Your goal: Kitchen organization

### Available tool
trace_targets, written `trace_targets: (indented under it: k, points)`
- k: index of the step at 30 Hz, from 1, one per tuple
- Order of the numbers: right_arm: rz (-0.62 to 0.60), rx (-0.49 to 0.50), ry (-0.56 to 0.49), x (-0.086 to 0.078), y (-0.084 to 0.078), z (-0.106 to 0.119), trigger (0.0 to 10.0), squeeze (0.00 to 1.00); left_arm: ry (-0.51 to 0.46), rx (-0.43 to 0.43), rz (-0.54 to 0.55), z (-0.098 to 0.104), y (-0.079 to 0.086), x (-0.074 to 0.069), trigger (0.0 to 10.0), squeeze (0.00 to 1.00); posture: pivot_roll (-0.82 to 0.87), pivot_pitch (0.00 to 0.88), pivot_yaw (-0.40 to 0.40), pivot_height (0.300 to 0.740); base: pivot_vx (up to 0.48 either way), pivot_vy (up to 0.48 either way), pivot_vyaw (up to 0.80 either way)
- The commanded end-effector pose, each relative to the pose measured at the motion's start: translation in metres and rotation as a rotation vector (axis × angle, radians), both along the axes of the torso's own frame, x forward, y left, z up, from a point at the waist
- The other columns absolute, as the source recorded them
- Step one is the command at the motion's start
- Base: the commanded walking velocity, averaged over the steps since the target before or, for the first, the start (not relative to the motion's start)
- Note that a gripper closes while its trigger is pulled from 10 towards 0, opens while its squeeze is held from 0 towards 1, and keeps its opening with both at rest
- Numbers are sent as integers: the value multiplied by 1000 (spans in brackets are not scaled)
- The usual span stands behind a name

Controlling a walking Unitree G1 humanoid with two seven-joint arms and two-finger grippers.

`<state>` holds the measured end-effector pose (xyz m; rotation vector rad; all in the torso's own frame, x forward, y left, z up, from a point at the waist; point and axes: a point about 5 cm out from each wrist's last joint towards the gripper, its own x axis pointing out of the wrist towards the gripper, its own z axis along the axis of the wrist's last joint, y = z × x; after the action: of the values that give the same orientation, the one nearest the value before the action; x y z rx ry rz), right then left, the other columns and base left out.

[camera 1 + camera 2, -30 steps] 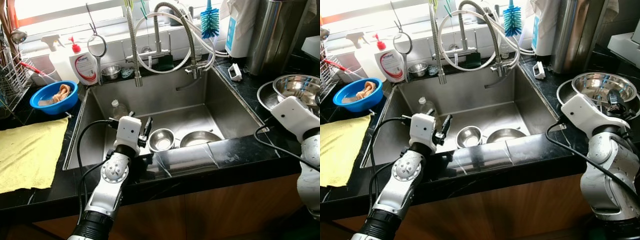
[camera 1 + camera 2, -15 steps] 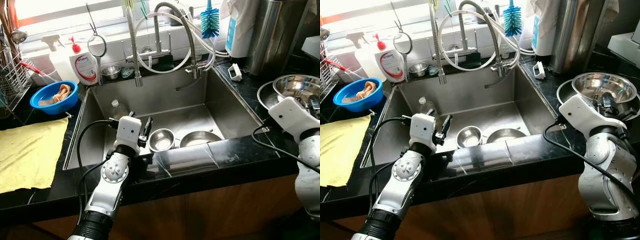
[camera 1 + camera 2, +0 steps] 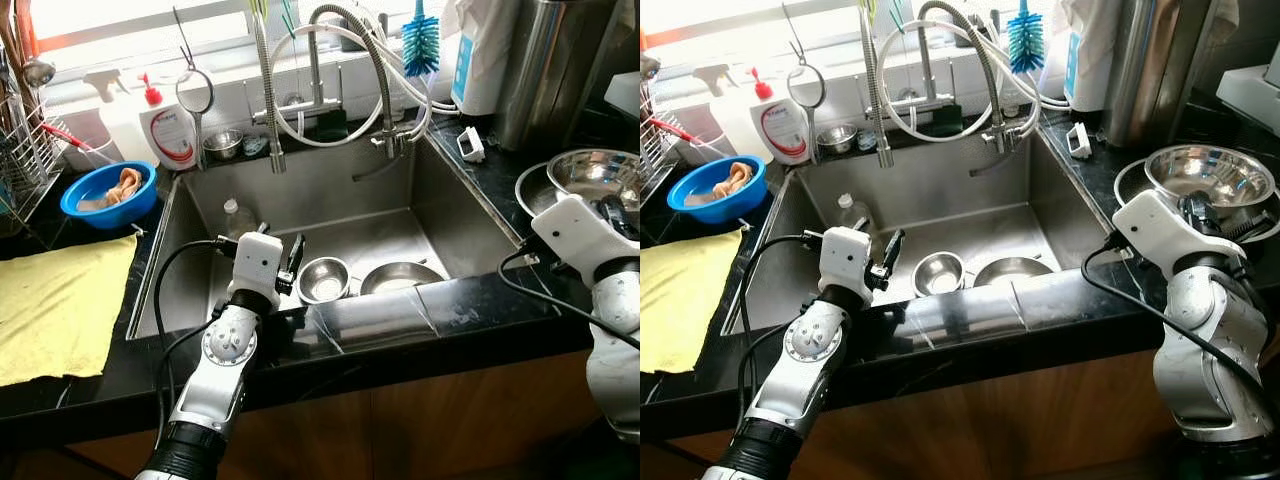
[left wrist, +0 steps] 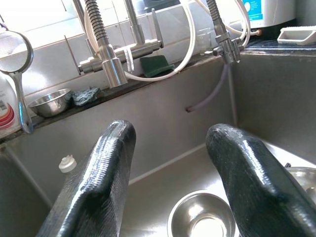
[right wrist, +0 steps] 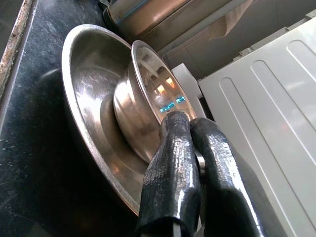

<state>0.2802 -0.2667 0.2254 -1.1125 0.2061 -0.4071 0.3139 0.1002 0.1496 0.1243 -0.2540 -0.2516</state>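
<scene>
On the right counter a shiny steel bowl (image 3: 1210, 172) sits nested in a wider steel basin (image 5: 84, 89). My right gripper (image 3: 1195, 208) is at the bowl's near rim. In the right wrist view its fingers (image 5: 173, 163) are pinched together on that rim. My left gripper (image 3: 295, 255) hangs open over the sink (image 3: 300, 190), beside and just above a small steel bowl (image 3: 323, 280) on the sink floor. A flat steel dish (image 3: 400, 277) lies to the right of that small bowl. In the left wrist view the open gripper (image 4: 170, 133) has nothing between its fingers.
A spring faucet (image 3: 330, 60) arches over the sink, and a small plastic bottle (image 3: 237, 217) stands inside it. On the left counter are a yellow cloth (image 3: 55, 305), a blue bowl (image 3: 107, 192), a soap bottle (image 3: 170, 130) and a dish rack (image 3: 20, 150). A tall steel canister (image 3: 545, 70) stands at the back right.
My right arm has shifted slightly left and its gripper has come closer onto the bowl's rim. The left arm has not moved.
</scene>
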Motion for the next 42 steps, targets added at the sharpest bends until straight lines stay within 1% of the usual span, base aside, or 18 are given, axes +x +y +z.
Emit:
trace_targets:
  k: [1,2,4,5,9,13,15,18,19,21,22,24,25,30,33,38,40,42]
  points:
    - [46,-8,-86,2,9,16,0,0,2,15,12,1,4,2,10000,0,-238,0,153,740,0,0,0]
    - [57,-18,-102,2,11,18,4157,0,2,15,12,1,4,2,10000,0,-238,0,153,740,0,0,0]
    - [75,-36,-128,2,14,23,4157,0,1,15,12,1,4,2,10000,0,-238,0,153,740,0,0,0]
    - [105,-59,-169,4,19,29,10000,0,1,15,12,1,4,2,10000,0,-238,0,153,740,0,0,0]
    - [168,-101,-271,5,30,45,10000,0,0,13,10,1,3,2,10000,0,-239,0,152,740,0,0,0]
    - [362,54,-395,11,56,56,10000,0,-3,10,14,2,4,3,10000,0,-244,0,152,740,0,0,0]
    - [476,86,-443,15,72,63,10000,0,-4,10,12,2,3,3,10000,0,-249,0,156,740,0,0,0]
    - [568,309,-419,27,83,61,10000,0,-7,9,7,2,1,4,10000,0,-252,0,156,740,0,0,0]
    - [629,381,-371,34,92,58,10000,0,-9,8,6,3,0,4,10000,0,-252,0,156,740,0,0,0]
    - [711,436,-305,42,104,51,10000,0,-12,6,5,4,0,5,10000,0,-246,0,148,740,0,0,0]
    - [762,515,-256,48,114,42,10000,0,-14,6,7,4,0,5,10000,0,-237,0,142,740,0,0,0]
    - [776,545,-245,49,116,39,10000,0,-14,5,7,3,0,4,10000,0,-237,0,142,740,0,0,0]
    - [785,670,-219,54,118,30,10000,0,-23,22,8,4,1,3,10000,0,-222,0,135,740,0,0,0]
    - [757,924,-151,63,119,10,10000,0,-40,69,-4,2,0,1,10000,0,-221,0,131,740,0,0,0]
    - [719,945,-90,67,116,-6,10000,0,-40,65,-9,1,-3,0,10000,0,-220,0,126,740,0,0,0]
    - [685,1081,-56,66,116,-25,10000,0,-45,69,-20,2,-5,-1,10000,0,-218,0,126,740,0,0,0]
    - [653,1059,-33,67,114,-32,10000,0,-47,70,-20,1,-5,-2,10000,0,-216,0,125,740,0,0,0]
    - [657,1087,-18,67,115,-35,10000,0,-46,71,-20,0,-5,-2,10000,0,-217,0,124,740,0,0,0]
